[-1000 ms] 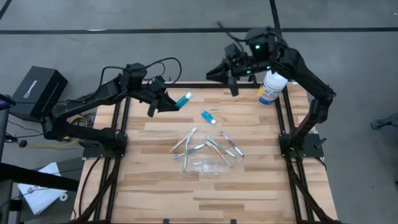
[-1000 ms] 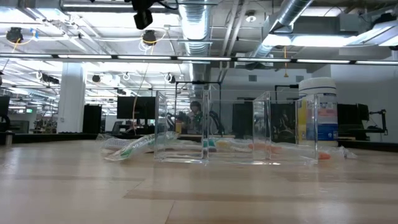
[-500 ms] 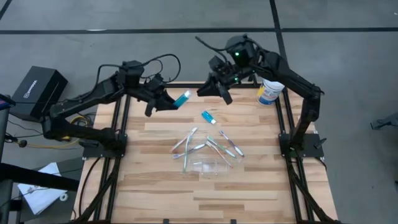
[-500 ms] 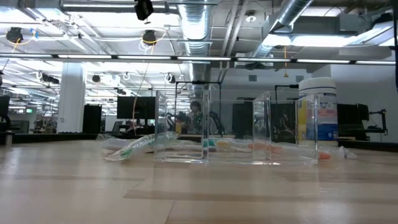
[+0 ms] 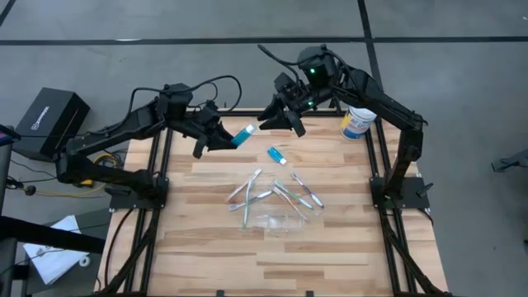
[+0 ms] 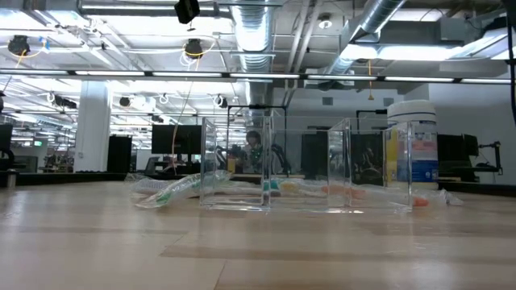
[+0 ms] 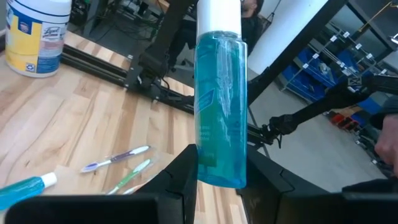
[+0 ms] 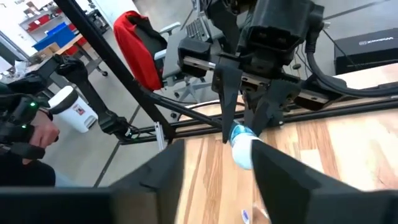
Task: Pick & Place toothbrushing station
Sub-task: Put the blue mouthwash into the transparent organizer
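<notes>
My left gripper [image 5: 221,139] is shut on a teal mouthwash bottle [image 5: 242,133] above the table's far left part. The bottle's white cap [image 8: 242,151] points at my right gripper [image 5: 271,120], which is open, the cap just ahead of its fingertips; whether it touches the cap I cannot tell. A second teal bottle [image 5: 276,155], several toothbrushes [image 5: 279,194] and the clear container [image 5: 277,221] lie on the table's middle. My left gripper pinches the bottle's bottom end [image 7: 219,174] between its two fingers. The bottle sticks out beyond the fingertips, in line with the fingers, cap end [image 7: 219,15] away from the gripper. It is lifted clear of the table.
A large white tub [image 5: 357,122] with a blue-yellow label stands at the table's far right corner; it also shows in the low view [image 6: 411,149]. A black box [image 5: 49,120] sits off the table's left side. The table's near half is bare wood [image 5: 272,264].
My right gripper has moved a little toward the table's left, up to the cap of the bottle that my left gripper holds. The left gripper and its bottle have stayed nearly in place.
</notes>
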`<state>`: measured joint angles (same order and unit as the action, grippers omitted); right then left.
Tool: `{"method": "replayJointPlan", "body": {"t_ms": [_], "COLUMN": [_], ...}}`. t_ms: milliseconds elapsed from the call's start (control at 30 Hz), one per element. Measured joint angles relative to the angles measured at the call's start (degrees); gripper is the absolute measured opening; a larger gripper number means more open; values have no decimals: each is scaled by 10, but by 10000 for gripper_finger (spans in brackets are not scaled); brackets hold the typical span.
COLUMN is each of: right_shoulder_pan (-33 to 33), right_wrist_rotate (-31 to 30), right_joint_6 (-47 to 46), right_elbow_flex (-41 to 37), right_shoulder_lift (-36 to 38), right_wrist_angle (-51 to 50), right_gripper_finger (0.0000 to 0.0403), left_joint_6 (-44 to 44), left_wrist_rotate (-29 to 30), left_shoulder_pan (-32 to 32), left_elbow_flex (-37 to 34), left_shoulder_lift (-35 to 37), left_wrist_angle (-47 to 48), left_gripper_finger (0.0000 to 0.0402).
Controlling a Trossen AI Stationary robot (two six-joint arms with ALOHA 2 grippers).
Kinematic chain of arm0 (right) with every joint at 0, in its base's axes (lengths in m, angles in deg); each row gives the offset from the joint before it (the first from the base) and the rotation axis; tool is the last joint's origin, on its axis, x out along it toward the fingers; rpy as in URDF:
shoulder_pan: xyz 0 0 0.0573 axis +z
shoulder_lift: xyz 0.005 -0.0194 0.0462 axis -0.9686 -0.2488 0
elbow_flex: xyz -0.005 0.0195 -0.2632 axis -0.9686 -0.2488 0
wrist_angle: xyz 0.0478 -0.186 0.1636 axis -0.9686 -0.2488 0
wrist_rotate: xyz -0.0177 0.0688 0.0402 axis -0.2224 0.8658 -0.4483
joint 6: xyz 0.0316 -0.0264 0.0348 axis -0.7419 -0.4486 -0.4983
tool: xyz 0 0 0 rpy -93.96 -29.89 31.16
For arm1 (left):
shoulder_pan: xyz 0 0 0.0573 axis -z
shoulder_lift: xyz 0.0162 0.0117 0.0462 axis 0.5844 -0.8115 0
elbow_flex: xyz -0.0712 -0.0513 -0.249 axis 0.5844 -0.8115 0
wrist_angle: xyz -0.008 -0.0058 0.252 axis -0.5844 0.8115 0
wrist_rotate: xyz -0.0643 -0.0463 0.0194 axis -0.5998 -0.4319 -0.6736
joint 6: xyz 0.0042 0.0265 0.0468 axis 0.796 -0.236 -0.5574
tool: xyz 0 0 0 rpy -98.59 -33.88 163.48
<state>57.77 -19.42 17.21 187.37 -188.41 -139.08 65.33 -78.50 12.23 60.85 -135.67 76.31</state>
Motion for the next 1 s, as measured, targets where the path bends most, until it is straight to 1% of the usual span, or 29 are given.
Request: {"method": "replayJointPlan", "body": {"t_ms": [67,133,233,467,600,1000], "right_shoulder_pan": [0,0,0,-3,-2,-3], "right_wrist_rotate": [-6,-9,-11,-7,-6,-5], "right_joint_6": [4,9,12,23,24,24], "right_elbow_flex": [0,0,1,0,1,0], "right_shoulder_lift": [0,0,-7,-25,-31,-32], "right_wrist_angle": [0,-1,1,-21,-11,-10], "right_gripper_finger": [214,237,248,231,220,217], "left_joint_6": [0,1,2,2,2,2], "left_wrist_rotate": [0,0,6,6,6,6], "left_shoulder_pan": [0,0,0,0,0,0], "left_elbow_flex": [0,0,0,0,0,0], "left_shoulder_lift": [0,0,0,0,0,0], "left_wrist_angle": [0,0,0,0,-1,-2], "left_gripper_finger": [86,86,86,86,86,86]}}
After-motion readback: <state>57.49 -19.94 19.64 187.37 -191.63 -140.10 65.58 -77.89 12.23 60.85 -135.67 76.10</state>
